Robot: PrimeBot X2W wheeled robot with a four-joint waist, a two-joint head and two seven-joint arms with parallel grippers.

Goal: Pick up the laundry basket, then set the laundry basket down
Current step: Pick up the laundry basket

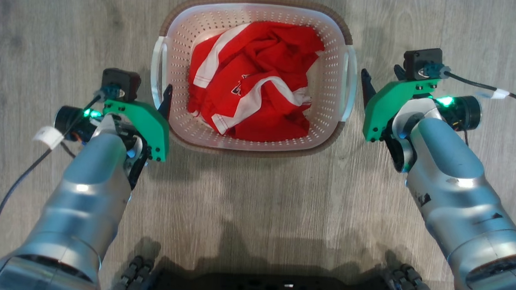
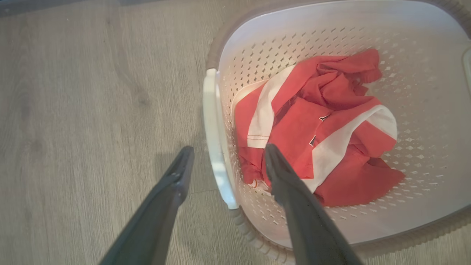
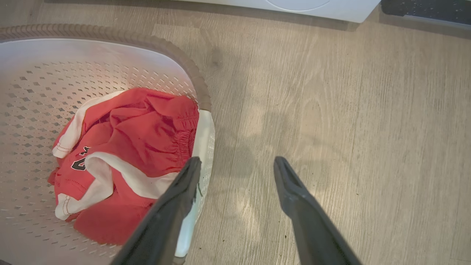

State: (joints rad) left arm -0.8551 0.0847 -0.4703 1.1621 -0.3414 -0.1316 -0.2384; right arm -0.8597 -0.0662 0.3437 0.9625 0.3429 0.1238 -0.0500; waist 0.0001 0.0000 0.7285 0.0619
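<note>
we see the laundry basket [image 1: 328, 91] white, brown-rimmed, its walls dotted with small perforations; inside the basket lies a red garment [image 1: 265, 55] with white stripes; around the basket, grey wood-grain floor [image 1: 256, 196].

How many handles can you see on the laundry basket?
2. The left handle is on the laundry basket side next to the left gripper; the right handle is on the opposite side, next to the right gripper. None seems hidden.

Home laundry spot: wood-plank floor [image 1: 256, 192], laundry basket [image 1: 329, 79] holding clothes [image 1: 253, 84], white appliance base [image 3: 342, 11].
</note>
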